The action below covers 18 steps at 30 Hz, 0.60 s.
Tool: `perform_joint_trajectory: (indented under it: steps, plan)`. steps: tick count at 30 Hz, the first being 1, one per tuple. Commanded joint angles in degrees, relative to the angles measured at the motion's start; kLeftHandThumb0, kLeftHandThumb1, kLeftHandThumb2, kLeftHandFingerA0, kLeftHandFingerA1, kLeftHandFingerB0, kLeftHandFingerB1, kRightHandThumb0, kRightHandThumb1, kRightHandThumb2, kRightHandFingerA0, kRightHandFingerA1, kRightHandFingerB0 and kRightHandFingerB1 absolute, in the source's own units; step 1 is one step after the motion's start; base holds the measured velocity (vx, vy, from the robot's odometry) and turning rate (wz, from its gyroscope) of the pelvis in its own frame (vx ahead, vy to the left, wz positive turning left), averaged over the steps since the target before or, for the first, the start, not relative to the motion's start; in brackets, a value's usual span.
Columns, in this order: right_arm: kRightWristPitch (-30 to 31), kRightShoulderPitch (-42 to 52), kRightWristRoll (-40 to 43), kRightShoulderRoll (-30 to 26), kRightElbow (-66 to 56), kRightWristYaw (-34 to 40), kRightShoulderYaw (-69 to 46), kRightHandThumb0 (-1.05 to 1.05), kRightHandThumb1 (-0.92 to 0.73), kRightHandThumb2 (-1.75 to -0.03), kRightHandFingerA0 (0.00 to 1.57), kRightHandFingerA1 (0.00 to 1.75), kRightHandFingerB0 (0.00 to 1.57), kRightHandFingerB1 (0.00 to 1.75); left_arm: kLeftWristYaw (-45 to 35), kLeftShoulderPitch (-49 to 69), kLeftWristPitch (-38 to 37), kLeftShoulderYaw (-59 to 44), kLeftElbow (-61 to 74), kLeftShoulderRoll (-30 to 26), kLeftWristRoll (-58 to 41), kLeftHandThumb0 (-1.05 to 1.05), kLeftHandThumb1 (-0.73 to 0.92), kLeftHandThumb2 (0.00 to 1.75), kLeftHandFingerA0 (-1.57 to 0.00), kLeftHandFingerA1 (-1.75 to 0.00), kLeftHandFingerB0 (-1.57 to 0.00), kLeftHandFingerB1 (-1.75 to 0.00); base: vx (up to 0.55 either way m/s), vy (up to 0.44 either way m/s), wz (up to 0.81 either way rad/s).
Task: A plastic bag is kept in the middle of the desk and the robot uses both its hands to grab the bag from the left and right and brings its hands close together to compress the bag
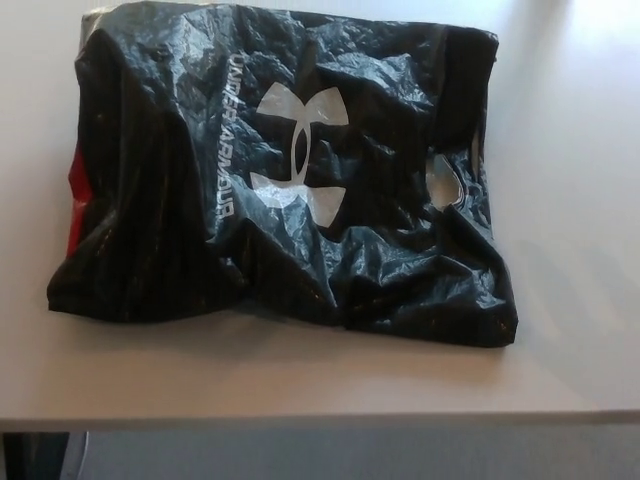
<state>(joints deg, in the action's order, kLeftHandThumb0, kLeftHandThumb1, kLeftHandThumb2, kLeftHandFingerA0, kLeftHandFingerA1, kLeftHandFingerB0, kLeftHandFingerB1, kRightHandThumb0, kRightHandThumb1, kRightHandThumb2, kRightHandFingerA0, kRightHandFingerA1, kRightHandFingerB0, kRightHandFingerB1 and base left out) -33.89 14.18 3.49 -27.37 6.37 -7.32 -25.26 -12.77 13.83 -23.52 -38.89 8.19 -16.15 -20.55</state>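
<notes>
A crumpled black plastic bag (290, 170) with a white logo and white lettering lies flat on the pale desk (300, 375), filling most of the head view. A strip of red (76, 200) shows at its left edge, and a clear opening (445, 182) shows on its right side. Neither of my hands appears in the picture.
The desk's front edge (320, 420) runs across the bottom of the view, with grey floor below it. Bare desk surface shows to the right of the bag and in front of it. A dark object (35, 455) sits under the desk at the bottom left.
</notes>
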Motion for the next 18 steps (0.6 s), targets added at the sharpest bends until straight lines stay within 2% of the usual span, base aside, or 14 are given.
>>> perform_joint_trajectory:
  steps: [1,2,3,4,5,6,7,8,9,11,16,17,18]
  plan:
    - [-13.65,10.36,8.15,5.50,10.60,-9.99,3.16,-0.66,-0.65,-1.02,0.00,0.36,0.02,0.31,-14.66,9.10,-19.78,2.22,-15.60,8.90,-5.62,-0.82,0.69,1.06,-0.15,-0.48,-0.02,-0.36,0.00,0.000,0.00]
    - [-14.00,10.03,7.92,5.66,12.71,-10.35,3.52,-0.66,-0.65,-1.02,0.00,0.36,0.02,0.31,-15.79,9.12,-20.80,2.64,-18.15,9.11,-5.49,-0.82,0.69,1.06,-0.15,-0.48,-0.02,-0.36,0.00,0.000,0.00]
    - [-13.46,9.87,7.63,5.79,15.40,-11.37,4.26,-0.75,-0.69,-1.02,0.00,0.30,0.05,0.25,-17.40,8.65,-22.93,2.82,-23.23,9.47,-5.31,-0.74,0.86,0.66,-0.17,-0.34,-0.12,-0.26,0.00,0.000,0.00]
    - [-12.69,10.06,7.64,6.14,16.28,-11.78,4.71,-0.75,-0.71,-1.05,0.00,0.32,0.07,0.25,-18.10,8.48,-23.43,3.06,-26.04,9.81,-5.22,-0.76,0.85,0.66,-0.17,-0.33,-0.13,-0.27,0.00,0.000,0.00]
    - [-11.88,10.94,7.27,6.59,16.29,-11.51,5.06,-0.72,-0.72,-1.05,0.00,0.34,0.06,0.26,-18.57,9.14,-22.57,3.45,-27.61,10.29,-5.20,-0.85,0.72,1.06,-0.07,-0.43,-0.01,-0.36,0.00,0.000,0.00]
    - [-12.00,11.56,6.66,6.56,16.65,-11.23,5.20,-0.72,-0.72,-1.05,0.00,0.34,0.06,0.26,-19.08,9.86,-22.39,3.64,-28.29,10.43,-5.36,-0.85,0.72,1.06,-0.07,-0.43,-0.01,-0.36,0.00,0.000,0.00]
    - [-10.67,11.94,7.68,7.07,16.73,-12.50,5.93,-0.75,-0.76,-1.08,0.01,0.30,0.03,0.23,-21.76,10.09,-21.39,3.67,-29.46,10.49,-7.55,-0.75,0.85,0.68,-0.10,-0.29,-0.11,-0.20,0.00,0.000,0.00]
    - [-8.26,12.31,9.04,7.98,16.07,-13.21,6.36,-0.75,-0.74,-1.06,0.04,0.31,0.04,0.24,-23.05,10.51,-19.68,4.08,-29.04,10.99,-9.04,-0.71,0.70,1.08,0.00,-0.39,-0.06,-0.30,0.00,0.000,0.00]
    - [-6.39,12.43,9.39,8.70,15.15,-13.25,7.05,-0.73,-0.76,-1.07,0.04,0.31,0.03,0.24,-23.76,11.05,-16.73,4.50,-28.02,11.51,-10.45,-0.82,0.76,1.09,-0.03,-0.32,-0.08,-0.22,0.00,0.000,0.00]
    - [-4.80,12.87,9.39,9.19,13.78,-13.10,7.82,-0.74,-0.78,-1.08,0.04,0.30,0.03,0.23,-25.12,10.80,-15.74,4.84,-28.58,12.04,-11.77,-0.76,0.75,1.11,0.00,-0.33,-0.03,-0.24,0.00,0.000,0.00]
    - [-7.67,12.95,9.69,11.33,14.14,-14.72,10.39,-0.75,-0.78,-1.06,0.02,0.27,0.01,0.18,-26.07,10.02,-15.53,6.03,-29.70,12.51,-11.72,-0.74,0.75,1.09,-0.02,-0.33,-0.03,-0.24,0.00,0.000,0.00]
    - [-8.94,13.33,9.39,11.36,14.27,-15.48,11.10,-0.75,-0.78,-1.07,0.01,0.27,0.00,0.18,-26.24,10.25,-15.48,6.25,-29.29,12.51,-11.69,-0.69,0.92,0.71,-0.04,-0.25,-0.04,-0.17,0.00,0.000,0.00]
    - [-8.04,13.97,10.66,11.53,13.31,-16.88,11.81,-0.75,-0.78,-1.07,0.00,0.25,0.00,0.17,-26.66,10.23,-15.79,6.28,-29.36,12.29,-11.77,-0.74,0.74,1.02,-0.05,-0.32,0.00,-0.22,0.00,0.000,0.00]
